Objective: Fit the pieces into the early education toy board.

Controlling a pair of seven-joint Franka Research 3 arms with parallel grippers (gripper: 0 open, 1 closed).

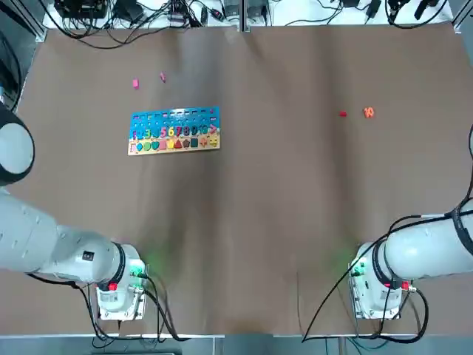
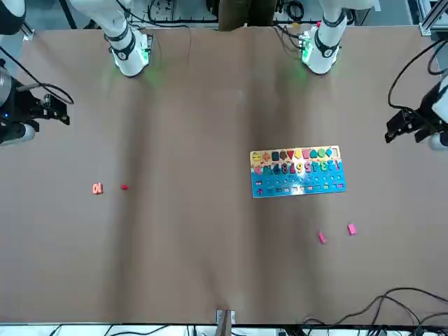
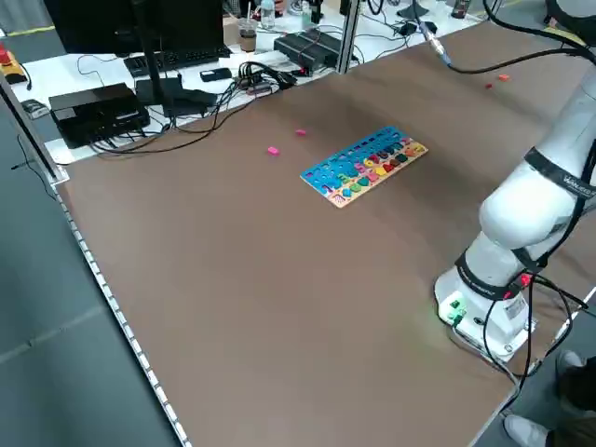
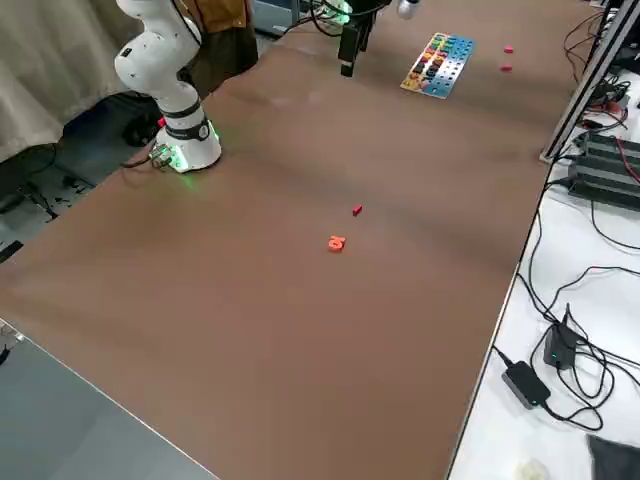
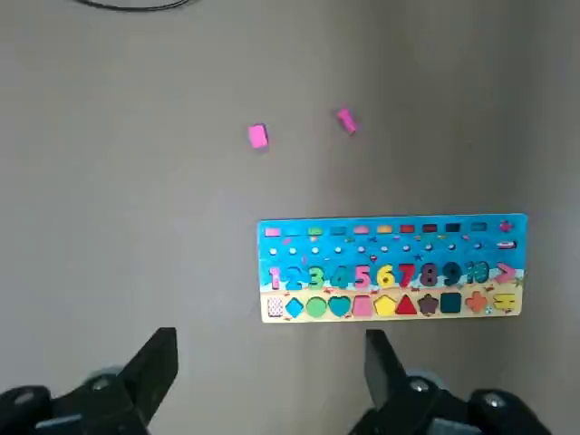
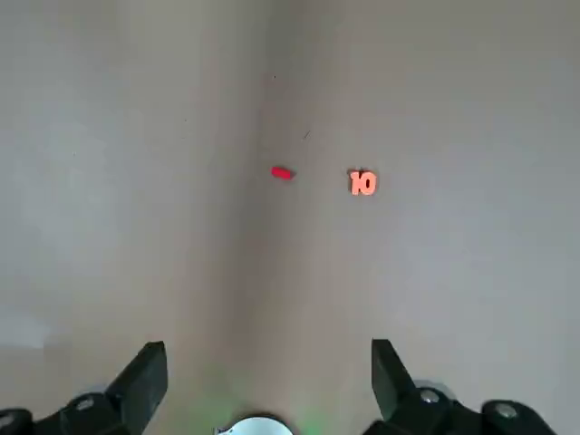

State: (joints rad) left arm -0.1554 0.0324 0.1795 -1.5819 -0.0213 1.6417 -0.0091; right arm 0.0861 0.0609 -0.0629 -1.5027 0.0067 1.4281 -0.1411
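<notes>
Board (image 5: 391, 268) lies well beyond the left fingers (image 5: 161, 362), untouched

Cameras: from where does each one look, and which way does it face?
Top: overhead; board, both arm bases.
Front: across the table, facing both arms.
Left side: raised, looking diagonally; one arm.
Right side: raised, looking diagonally; orange 10, one arm.
Left wrist: open fingers above the board.
Right wrist: open fingers, red piece.
Top and front share all four pieces.

Brown table (image 1: 251, 222) carries the toy board (image 1: 175, 131), two pink pieces (image 1: 135, 83), red piece (image 1: 342, 114), orange 10 (image 1: 368, 112)
</notes>
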